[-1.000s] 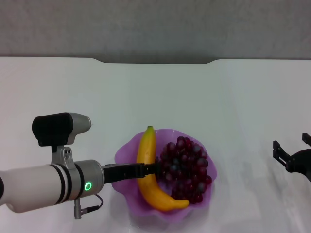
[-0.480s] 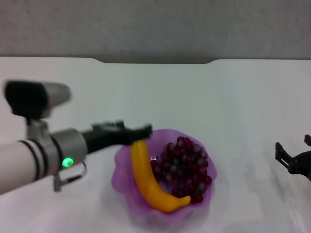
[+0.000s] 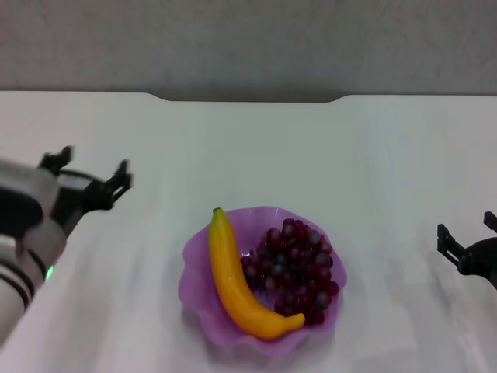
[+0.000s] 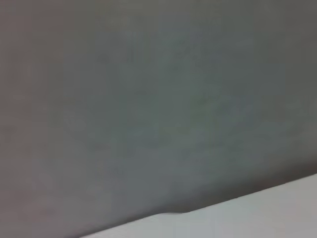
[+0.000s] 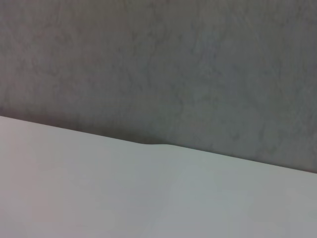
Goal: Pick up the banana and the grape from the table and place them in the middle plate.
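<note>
The left gripper [image 3: 89,177] is blurred, and its arm is cut off at the frame edge. The right gripper [image 3: 466,247] is partly cut off too.

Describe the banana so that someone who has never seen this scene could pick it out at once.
On the wide white table, look for the translucent purple scalloped plate near the front edge, midway between the left gripper and the right gripper. The banana lies in its left half, touching the bunch of dark red-purple grapes. It is the only long, curved, glossy orange-yellow thing, its dark-green stem pointing away from the robot.
</note>
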Motion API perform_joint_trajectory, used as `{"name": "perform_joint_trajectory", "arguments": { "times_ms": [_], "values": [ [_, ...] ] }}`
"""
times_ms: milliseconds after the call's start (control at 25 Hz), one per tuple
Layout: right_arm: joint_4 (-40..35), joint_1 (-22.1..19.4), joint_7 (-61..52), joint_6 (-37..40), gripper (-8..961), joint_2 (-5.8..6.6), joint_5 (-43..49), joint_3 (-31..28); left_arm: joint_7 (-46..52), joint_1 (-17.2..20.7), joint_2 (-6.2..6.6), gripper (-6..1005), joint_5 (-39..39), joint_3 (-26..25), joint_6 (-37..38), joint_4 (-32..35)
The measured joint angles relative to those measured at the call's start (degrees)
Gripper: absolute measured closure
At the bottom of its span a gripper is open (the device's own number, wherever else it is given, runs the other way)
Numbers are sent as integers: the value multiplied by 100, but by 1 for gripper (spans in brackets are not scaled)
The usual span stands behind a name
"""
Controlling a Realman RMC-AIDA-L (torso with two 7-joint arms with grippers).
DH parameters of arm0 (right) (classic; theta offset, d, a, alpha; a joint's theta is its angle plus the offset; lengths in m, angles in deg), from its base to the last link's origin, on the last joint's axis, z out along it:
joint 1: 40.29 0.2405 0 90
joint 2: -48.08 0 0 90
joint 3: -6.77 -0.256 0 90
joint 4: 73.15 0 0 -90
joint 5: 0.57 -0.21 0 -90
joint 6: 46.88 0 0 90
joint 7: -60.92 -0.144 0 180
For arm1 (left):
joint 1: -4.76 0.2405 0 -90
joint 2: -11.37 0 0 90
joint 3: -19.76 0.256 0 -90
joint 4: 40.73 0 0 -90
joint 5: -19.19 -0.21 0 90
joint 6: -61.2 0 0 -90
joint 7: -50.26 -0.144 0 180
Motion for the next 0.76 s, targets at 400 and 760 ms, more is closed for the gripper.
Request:
{"name": "perform_joint_trajectory", "arguments": {
  "times_ms": [400, 760],
  "values": [
    [2, 2, 0, 2, 102, -10, 16, 0, 3459, -939, -13, 116, -767, 1566, 3174, 3084],
    [-15, 6, -38, 2, 102, -9, 0, 0, 5169, -966, -25, 116, -1575, 2369, 4345, 4216]
  ]
}}
